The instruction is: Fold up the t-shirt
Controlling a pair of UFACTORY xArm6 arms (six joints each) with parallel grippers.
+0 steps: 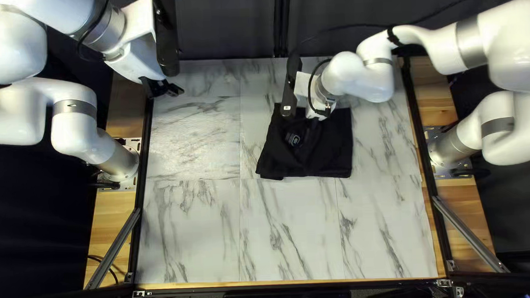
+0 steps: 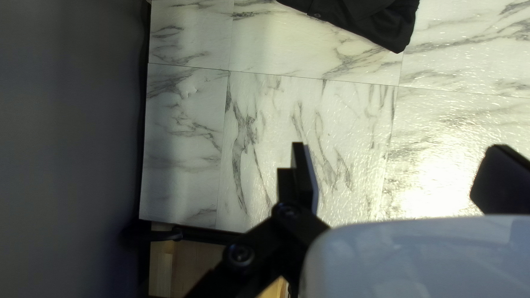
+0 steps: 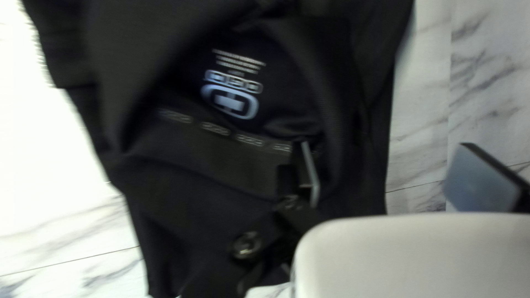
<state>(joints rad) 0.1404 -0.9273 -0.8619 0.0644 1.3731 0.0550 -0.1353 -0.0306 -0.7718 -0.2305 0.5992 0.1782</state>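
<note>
At the left of the top left view, dark drapery (image 1: 30,231) stands behind a strip of pale, grained wood (image 1: 104,221), where the base of my left arm (image 1: 73,121) is mounted. My left gripper (image 1: 166,88) hangs near the tabletop's far left corner, its two black fingers spread wide, with nothing held between them. The tabletop (image 1: 197,229) has a white, marble-like surface with grey veins and thin straight seams, edged by dark rails (image 1: 144,154); its sheen throws a bright glare in the left wrist view. A dark curtain (image 1: 224,25) hangs behind the far edge. The black t-shirt (image 1: 337,155) lies right of centre on the far half of the tabletop, folded into a compact, roughly four-sided shape of soft, matte cloth, wrinkled around the open collar. Pale print shows inside the neck, with small light marks along a band. My right gripper (image 1: 313,126) is over the t-shirt, fingers wide apart and gripping nothing. At the far right, my right arm (image 1: 415,41) extends from its base on another wood strip (image 1: 467,203).
</note>
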